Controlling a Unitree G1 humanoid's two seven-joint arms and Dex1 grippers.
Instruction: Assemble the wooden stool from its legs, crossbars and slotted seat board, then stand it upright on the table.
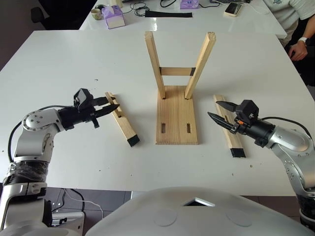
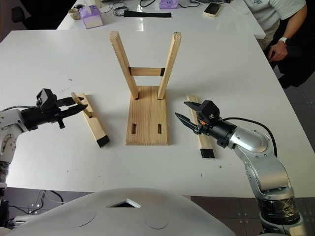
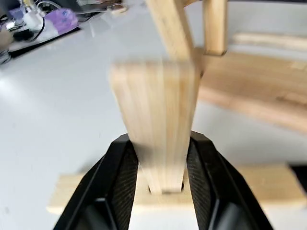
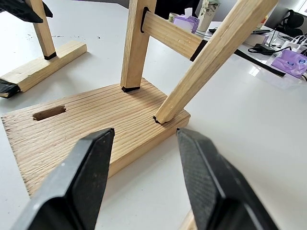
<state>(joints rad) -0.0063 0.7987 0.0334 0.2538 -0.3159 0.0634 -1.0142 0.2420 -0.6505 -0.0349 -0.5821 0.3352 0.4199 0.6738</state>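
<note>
Head view: the seat [image 1: 177,113] is laid flat between the left pincer [image 1: 116,103] and right pincer [image 1: 213,108], two legs [image 1: 155,64] slotted in its far end, near slots [image 1: 162,128] left free for the rest.

Left wrist view: a stub [image 3: 158,96] is being released from between the pads [image 3: 127,172].

Right wrist view: jaws are held wide, empty, seat just ahead.

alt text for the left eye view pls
A slotted seat board lies flat on a white table, two crossbar-joined legs standing in its far slots. The left pincer is letting go of a loose leg piece left of it; the right pincer hangs open over a second piece on its right.
</note>
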